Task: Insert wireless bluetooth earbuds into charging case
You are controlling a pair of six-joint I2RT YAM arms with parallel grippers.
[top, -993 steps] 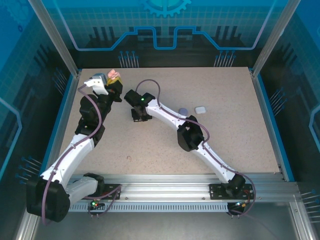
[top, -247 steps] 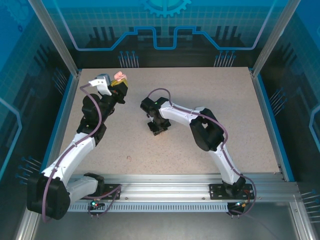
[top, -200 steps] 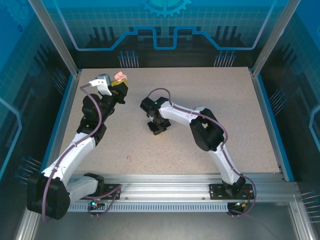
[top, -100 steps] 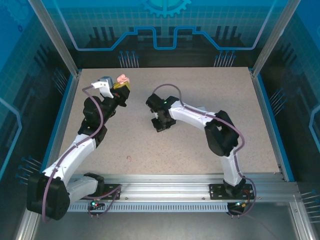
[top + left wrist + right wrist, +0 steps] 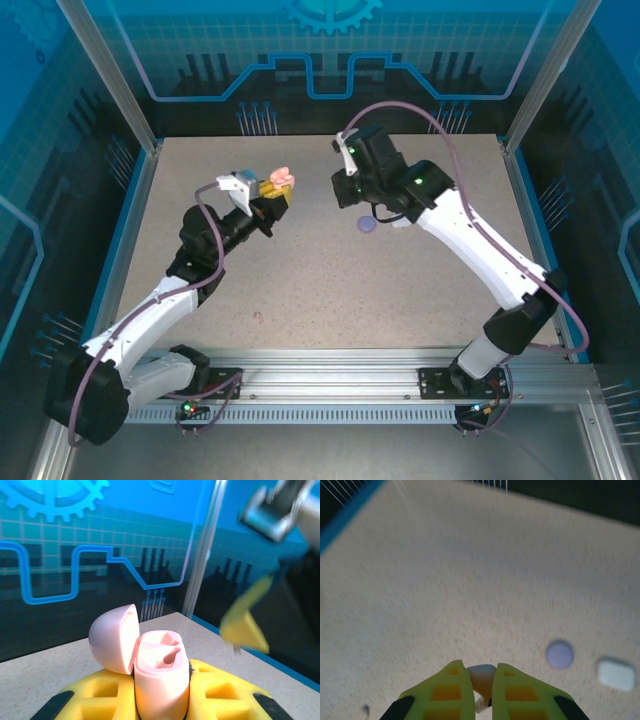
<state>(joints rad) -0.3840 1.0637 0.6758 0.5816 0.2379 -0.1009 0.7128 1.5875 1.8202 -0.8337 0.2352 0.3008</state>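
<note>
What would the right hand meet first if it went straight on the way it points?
Probably the bare speckled beige tabletop; the right hand aims to one side of the round purple case, though depth is unclear.

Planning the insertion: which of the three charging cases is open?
The pink case held in the left gripper; its lid stands flipped up. The purple case and white case lie shut on the table.

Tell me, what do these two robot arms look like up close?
Both the left arm and the right arm are white tubes joined by bulky black joints. A purple cable loops along each. A small green light glows on the right arm. The jaws are yellow plastic with cut-out windows.
</note>
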